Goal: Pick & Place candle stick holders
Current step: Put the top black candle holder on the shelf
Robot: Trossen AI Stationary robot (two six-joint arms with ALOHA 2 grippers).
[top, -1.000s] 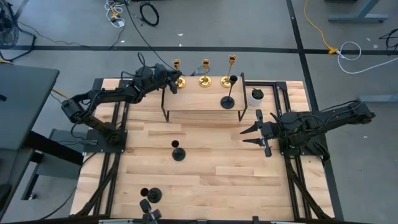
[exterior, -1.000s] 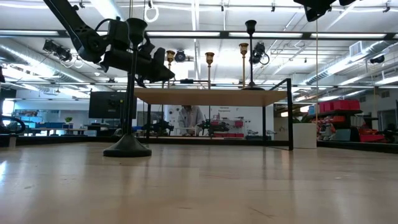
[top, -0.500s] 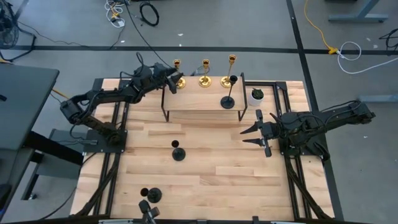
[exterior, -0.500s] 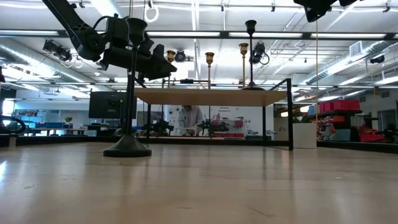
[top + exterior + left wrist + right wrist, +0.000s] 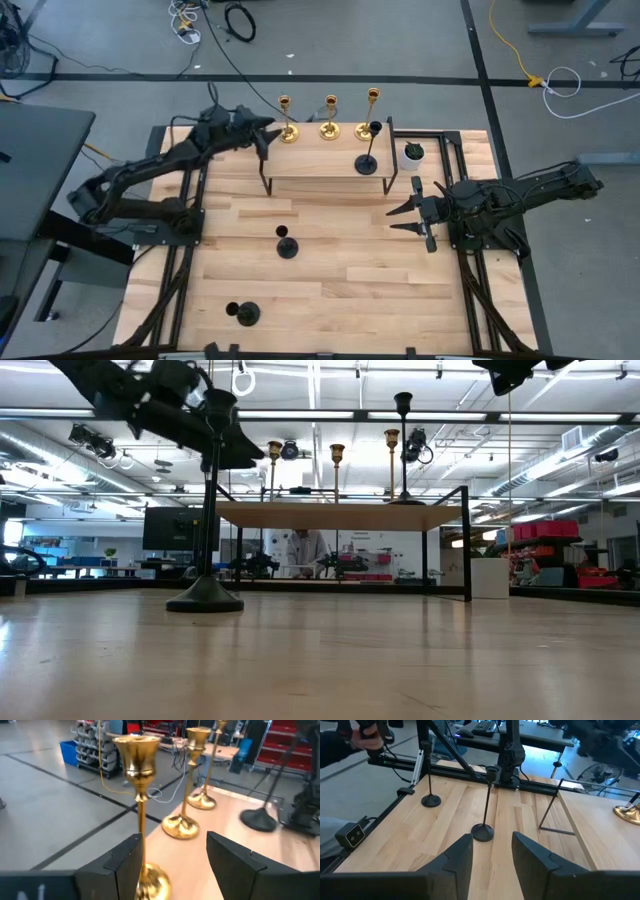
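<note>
Gold holders, three (image 5: 329,115), stand in a row on the raised wooden shelf (image 5: 310,165), one black holder (image 5: 368,148) at its right end; two more black holders (image 5: 287,243) stand on the table (image 5: 330,285); left gripper (image 5: 262,138) open, empty, just beside the leftmost gold holder (image 5: 139,820); right gripper (image 5: 404,218) open, empty, right of the shelf.

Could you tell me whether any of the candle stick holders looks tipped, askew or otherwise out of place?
Nothing stands out. The three gold holders and one black holder stand upright on the raised shelf. Two more black holders stand upright on the table.
</note>
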